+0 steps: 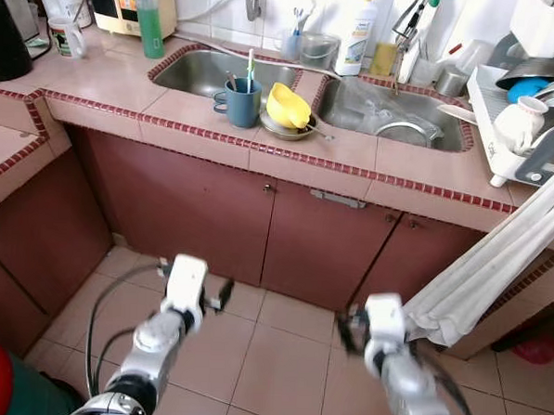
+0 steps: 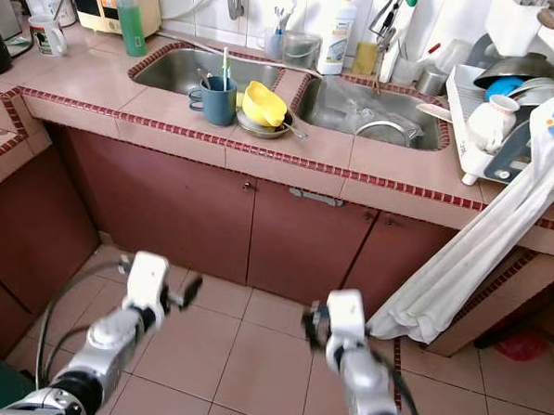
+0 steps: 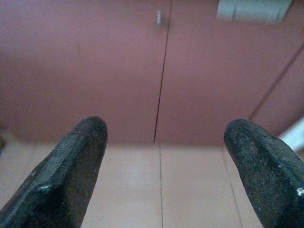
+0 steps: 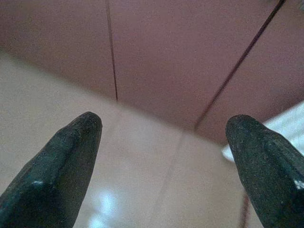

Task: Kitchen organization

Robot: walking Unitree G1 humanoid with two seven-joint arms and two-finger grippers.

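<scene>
1. White mug [image 1: 65,36]: standing at the far left of the tiled table [image 1: 107,82], near the back wall.
2. Green bottle [image 1: 149,20]: standing upright just right of the mug, beside the left sink basin [image 1: 196,73].
3. Left end effector [image 3: 161,166]: hanging low over the floor tiles [image 1: 278,356], facing the maroon cabinet doors [image 1: 202,213]; its two black fingers [image 3: 71,166] are standing wide apart and gripping nothing.
4. Blue cup [image 1: 242,102]: sitting on the front edge of the table at the right front corner of the left sink basin, holding a toothbrush-like stick upright.
5. Yellow bowl [image 1: 288,106]: lying tilted on a grey plate [image 1: 283,129], just right of the blue cup, on the strip between the two basins.
6. White detergent bottle [image 1: 358,35]: standing upright behind the basins, against the wall tiles.
7. Right sink basin [image 1: 393,111]: holding a round metal item that is too unclear to name.
8. Right end effector [image 4: 164,166]: hanging low over the floor tiles before the cabinet doors; its fingers are spread wide, holding nothing.
9. Dish rack [image 1: 504,136]: sitting at the right end of the table, carrying a white pot [image 1: 520,123] and stacked bowls.
10. White cloth [image 1: 497,266]: draping from the right end of the table down toward the floor tiles, beside the right end effector.
</scene>
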